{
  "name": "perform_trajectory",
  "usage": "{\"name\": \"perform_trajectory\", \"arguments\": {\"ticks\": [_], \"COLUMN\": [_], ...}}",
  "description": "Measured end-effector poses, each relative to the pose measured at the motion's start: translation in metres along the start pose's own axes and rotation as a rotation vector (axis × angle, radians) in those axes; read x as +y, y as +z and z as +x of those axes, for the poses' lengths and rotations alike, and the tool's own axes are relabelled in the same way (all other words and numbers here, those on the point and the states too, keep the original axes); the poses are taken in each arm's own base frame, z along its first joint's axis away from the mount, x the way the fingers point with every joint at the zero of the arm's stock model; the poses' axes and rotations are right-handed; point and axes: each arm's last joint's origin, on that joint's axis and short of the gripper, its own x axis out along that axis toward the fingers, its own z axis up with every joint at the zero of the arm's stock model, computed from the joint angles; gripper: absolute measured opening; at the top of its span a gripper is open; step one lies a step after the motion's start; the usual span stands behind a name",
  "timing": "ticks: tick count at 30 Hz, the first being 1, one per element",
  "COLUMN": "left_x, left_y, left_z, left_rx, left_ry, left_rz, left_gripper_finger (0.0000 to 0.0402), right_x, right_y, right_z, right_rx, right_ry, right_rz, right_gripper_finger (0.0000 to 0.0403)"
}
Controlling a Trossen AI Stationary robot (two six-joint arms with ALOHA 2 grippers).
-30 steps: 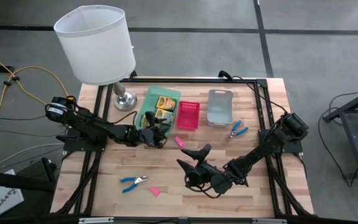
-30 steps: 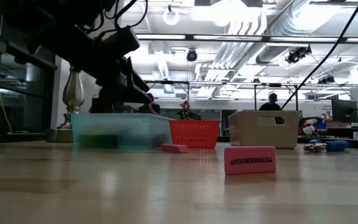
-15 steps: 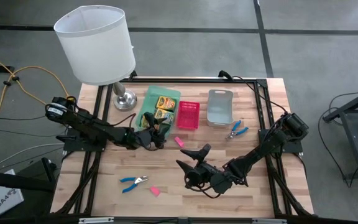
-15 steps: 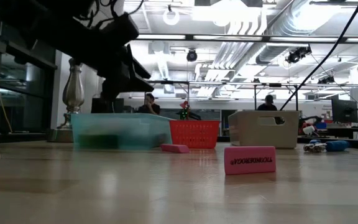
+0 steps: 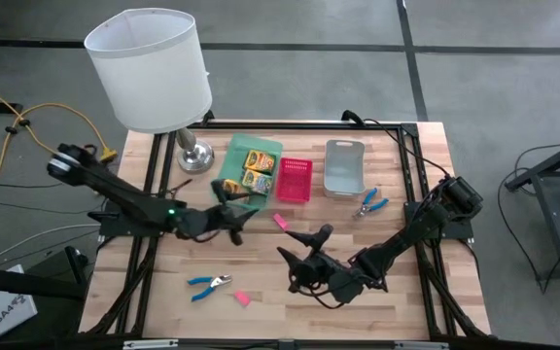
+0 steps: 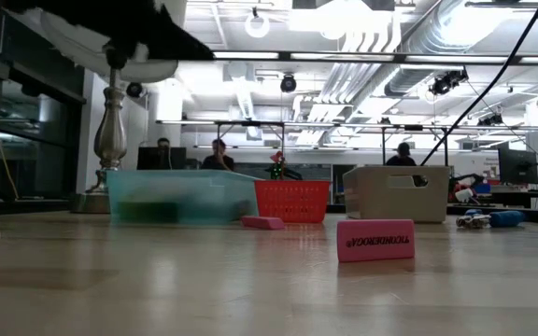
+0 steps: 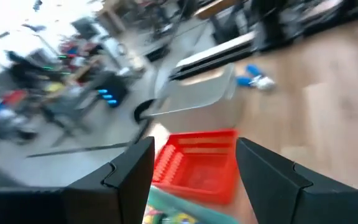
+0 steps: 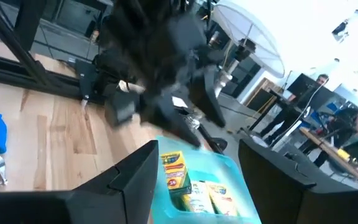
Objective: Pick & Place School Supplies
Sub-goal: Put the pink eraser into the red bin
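Pale planked wood is showing on the table [image 5: 397,301], its surface catching a soft sheen. The green tray [image 5: 261,148] is looking like translucent plastic, the pink tray [image 5: 296,181] meshed plastic, the grey tray [image 5: 344,167] matt plastic. The lamp [image 5: 150,68] is wearing a white cloth-like shade over a shiny metal base.

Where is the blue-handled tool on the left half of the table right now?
In the high view the blue-handled tool lies on the table's near-left part, beside a pink eraser, in front of the raised left gripper.
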Motion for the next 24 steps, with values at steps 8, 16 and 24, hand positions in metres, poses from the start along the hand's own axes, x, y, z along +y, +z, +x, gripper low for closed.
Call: {"name": "perform_trajectory", "arguments": {"ticks": [8, 16, 24], "left_x": [0.026, 0.023, 0.016], "left_y": [0.013, 0.018, 0.020], "left_z": [-0.043, -0.066, -0.076], "left_rx": [-0.059, -0.104, -0.123], "left_ry": [-0.288, -0.396, -0.457], "left_rz": [-0.201, -0.215, -0.210], "left_gripper_finger": [0.0218, 0.0218, 0.0218], "right_x": [0.002, 0.010, 0.016], "right_y": [-0.006, -0.012, -0.015], "right_z": [0.006, 0.004, -0.012], "right_rx": [0.017, 0.045, 0.065], "right_ry": [0.088, 0.330, 0.324], "right_rz": [0.096, 0.194, 0.168], "right_gripper_finger": [0.0215, 0.0215, 0.0215]}}
